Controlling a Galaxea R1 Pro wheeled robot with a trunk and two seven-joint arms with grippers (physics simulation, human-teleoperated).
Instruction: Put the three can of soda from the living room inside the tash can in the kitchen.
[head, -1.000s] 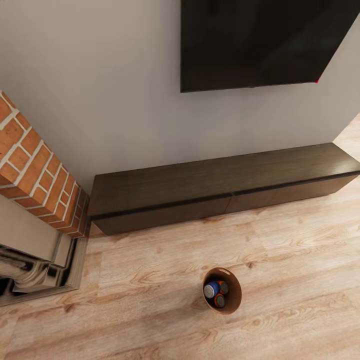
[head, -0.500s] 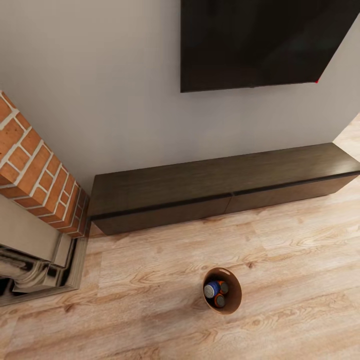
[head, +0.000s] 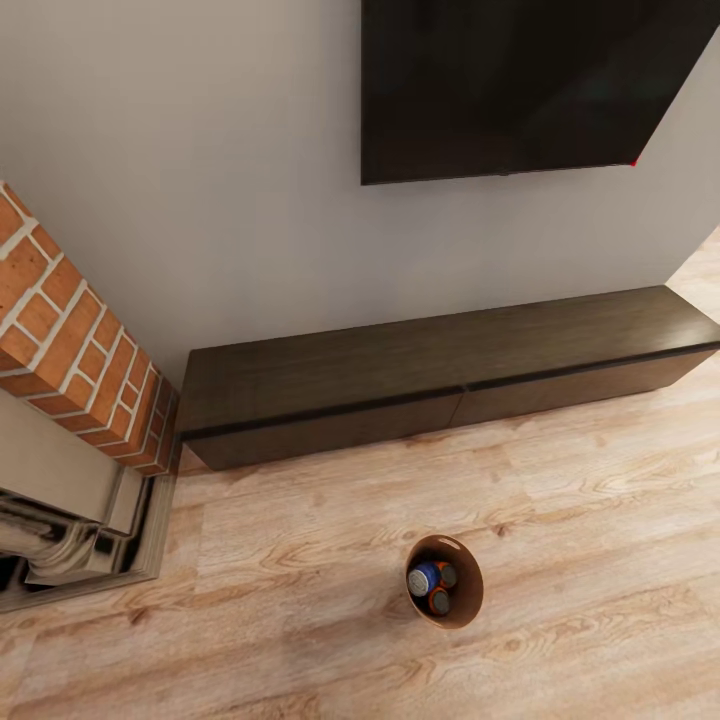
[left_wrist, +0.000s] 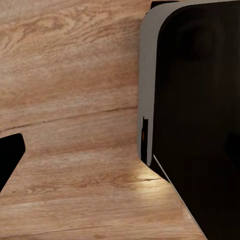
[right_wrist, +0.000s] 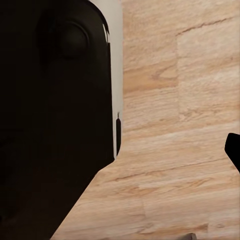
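Holding unchanged from a second ago, your coppery-brown round trash bucket (head: 445, 580) already contains the three soda cans (head: 431, 582) on the wood floor (head: 300, 560); finger state unreadable.

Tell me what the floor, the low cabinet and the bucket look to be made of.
Floor: light wood planks or laminate, with visible grain, knots and plank seams, low sheen.
Low cabinet: dark brown wood or veneer, matte, faint grain on the top.
Bucket: coppery-brown smooth inside, possibly metal or plastic; the render leaves that open. It holds cans with silvery tops, likely metal.
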